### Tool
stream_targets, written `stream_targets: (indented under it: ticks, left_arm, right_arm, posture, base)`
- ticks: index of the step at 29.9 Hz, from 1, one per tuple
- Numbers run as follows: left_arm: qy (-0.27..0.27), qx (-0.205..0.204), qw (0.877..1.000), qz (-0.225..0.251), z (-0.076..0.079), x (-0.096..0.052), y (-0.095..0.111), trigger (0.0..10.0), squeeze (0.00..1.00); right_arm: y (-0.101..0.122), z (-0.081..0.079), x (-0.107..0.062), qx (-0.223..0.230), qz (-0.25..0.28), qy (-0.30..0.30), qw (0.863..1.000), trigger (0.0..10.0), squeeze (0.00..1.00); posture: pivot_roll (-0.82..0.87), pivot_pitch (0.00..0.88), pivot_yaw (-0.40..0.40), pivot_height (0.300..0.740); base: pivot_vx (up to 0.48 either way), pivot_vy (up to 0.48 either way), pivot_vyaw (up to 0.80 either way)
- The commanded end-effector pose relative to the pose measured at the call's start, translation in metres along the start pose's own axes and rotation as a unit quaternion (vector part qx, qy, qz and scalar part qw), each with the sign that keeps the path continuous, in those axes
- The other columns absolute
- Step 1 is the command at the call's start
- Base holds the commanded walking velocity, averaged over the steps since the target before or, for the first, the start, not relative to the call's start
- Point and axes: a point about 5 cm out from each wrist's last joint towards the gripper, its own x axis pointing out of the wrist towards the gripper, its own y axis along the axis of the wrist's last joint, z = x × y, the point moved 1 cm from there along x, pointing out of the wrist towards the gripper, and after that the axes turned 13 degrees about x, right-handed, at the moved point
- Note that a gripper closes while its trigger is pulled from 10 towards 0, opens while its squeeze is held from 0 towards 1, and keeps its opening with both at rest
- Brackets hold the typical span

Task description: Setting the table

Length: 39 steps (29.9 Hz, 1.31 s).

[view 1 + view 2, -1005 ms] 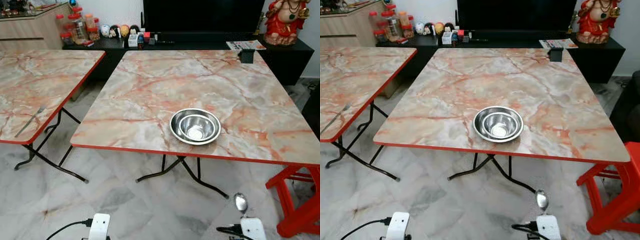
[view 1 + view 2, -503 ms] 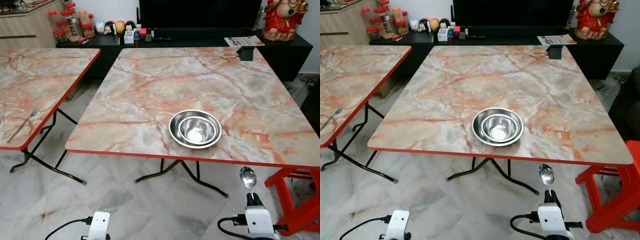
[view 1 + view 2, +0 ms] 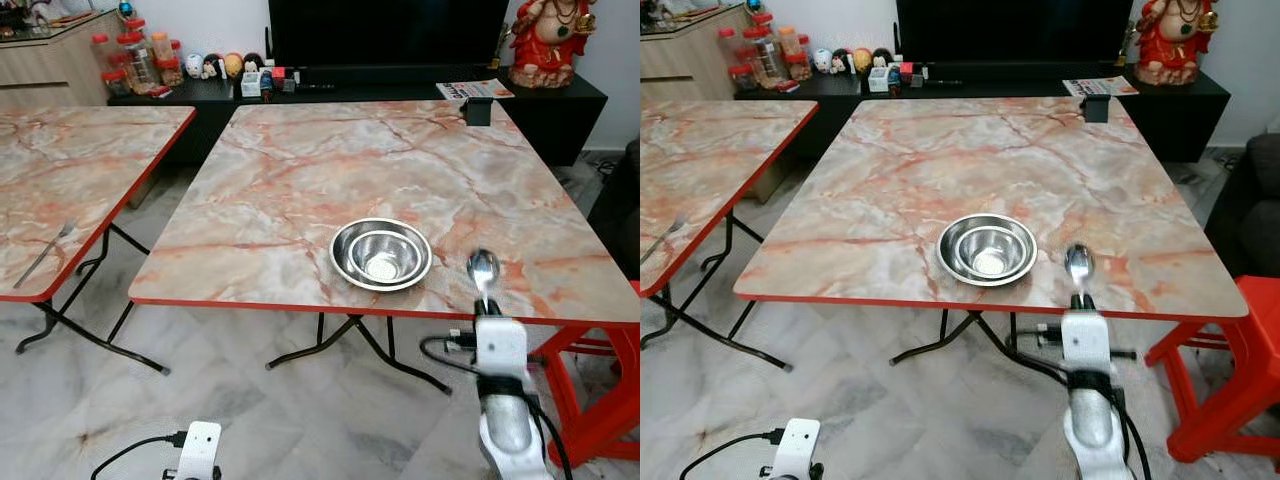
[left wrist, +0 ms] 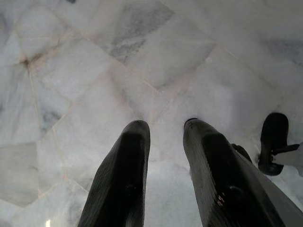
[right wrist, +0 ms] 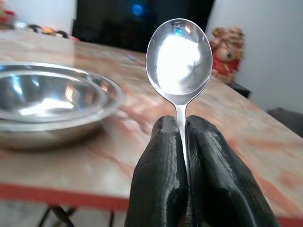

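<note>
Spoon (image 5: 179, 56) pinched upright in right gripper (image 5: 182, 142) beside nested steel bowls (image 3: 381, 254), nothing inside them

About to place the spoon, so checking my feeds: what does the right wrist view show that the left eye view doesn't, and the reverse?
Right wrist view alone: the fingers pinching the spoon's handle, shut tight. Left eye view alone: the fork on the second table, the red stool, and the idle left gripper low over the floor. Both: the spoon, bowl end up, beside the steel bowls at the near edge of the table, and the red figurine.
</note>
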Motion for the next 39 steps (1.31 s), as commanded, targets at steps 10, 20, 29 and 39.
stream_targets:
  ticks: [10,20,29,39]
  left_arm:
    - [0.009,0.000,1.000,0.002,-0.003,0.000,0.002,10.0,0.00]
    - [0.006,-0.002,1.000,0.002,0.000,0.000,0.002,10.0,0.00]
    - [0.008,-0.004,1.000,0.002,0.000,0.000,0.002,10.0,0.00]
    - [0.008,-0.004,1.000,0.002,0.000,0.000,0.001,10.0,0.00]
  right_arm:
    - [0.013,-0.015,0.017,0.036,0.000,0.016,0.999,10.0,0.00]
    - [0.022,-0.019,0.025,0.059,0.012,0.014,0.998,10.0,0.00]
    - [0.025,-0.023,0.028,0.065,0.013,0.026,0.997,10.0,0.00]
    - [0.023,-0.025,0.022,0.074,0.013,0.036,0.996,10.0,0.00]
  posture:
    - [-0.12,0.000,0.020,0.725]
    - [-0.12,0.000,0.014,0.725]
    - [-0.11,0.000,0.009,0.725]
    - [-0.11,0.000,0.011,0.725]
  base:
    - [0.294,0.000,-0.10]
    - [0.291,0.000,-0.40]
    - [0.300,0.000,0.00]
    - [0.279,0.000,0.32]
